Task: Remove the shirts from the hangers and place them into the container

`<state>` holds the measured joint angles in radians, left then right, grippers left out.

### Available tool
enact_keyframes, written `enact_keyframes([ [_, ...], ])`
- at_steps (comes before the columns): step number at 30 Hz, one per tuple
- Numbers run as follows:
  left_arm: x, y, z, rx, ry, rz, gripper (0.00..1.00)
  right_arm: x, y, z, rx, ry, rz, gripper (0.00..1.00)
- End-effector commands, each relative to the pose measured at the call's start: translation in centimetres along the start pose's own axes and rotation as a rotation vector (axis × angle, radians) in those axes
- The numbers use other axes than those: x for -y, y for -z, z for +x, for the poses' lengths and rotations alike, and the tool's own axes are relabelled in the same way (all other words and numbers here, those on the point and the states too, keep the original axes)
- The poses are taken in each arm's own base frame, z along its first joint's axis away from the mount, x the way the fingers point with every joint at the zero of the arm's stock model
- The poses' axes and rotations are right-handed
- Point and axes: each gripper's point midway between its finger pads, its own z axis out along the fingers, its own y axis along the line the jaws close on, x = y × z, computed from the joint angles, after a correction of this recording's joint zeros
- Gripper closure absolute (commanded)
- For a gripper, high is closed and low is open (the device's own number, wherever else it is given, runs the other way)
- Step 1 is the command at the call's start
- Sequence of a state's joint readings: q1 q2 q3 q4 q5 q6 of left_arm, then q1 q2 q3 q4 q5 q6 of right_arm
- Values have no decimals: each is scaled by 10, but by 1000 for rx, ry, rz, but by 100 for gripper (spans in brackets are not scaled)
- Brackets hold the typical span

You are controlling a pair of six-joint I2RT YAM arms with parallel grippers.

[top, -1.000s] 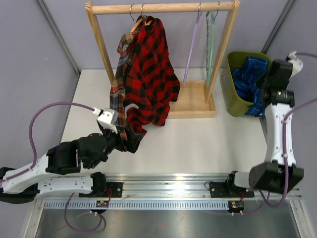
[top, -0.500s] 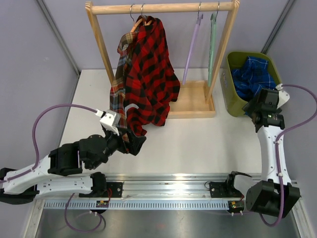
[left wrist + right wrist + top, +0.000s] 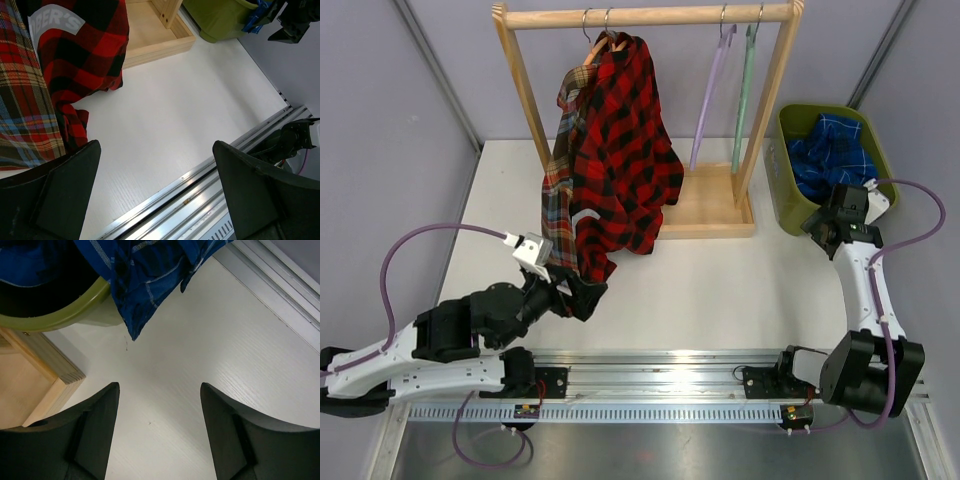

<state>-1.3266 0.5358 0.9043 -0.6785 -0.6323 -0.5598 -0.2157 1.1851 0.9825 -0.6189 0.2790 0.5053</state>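
while right tool (image 3: 159,390) gapes, blue shirt (image 3: 142,270) overhangs container (image 3: 60,312).

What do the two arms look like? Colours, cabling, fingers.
The left arm and right arm match: white links, black joint housings. A lilac-purple cable loops off each wrist. The left gripper and right gripper have matte black, wedge-shaped fingers. A white camera block sits on the left wrist. No legible markings.
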Motion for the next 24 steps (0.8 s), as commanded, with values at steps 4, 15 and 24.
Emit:
enact_keyframes([
  [4,-5,5,-8,56,75,1,1,-13,-25,-24,81,-41,19,30],
  [15,-15,10,-4,56,83,-23,1,-9,-37,-58,224,-63,97,68],
  [24,-12,9,-3,43,90,-16,1,-21,-41,-56,186,-48,47,45],
])
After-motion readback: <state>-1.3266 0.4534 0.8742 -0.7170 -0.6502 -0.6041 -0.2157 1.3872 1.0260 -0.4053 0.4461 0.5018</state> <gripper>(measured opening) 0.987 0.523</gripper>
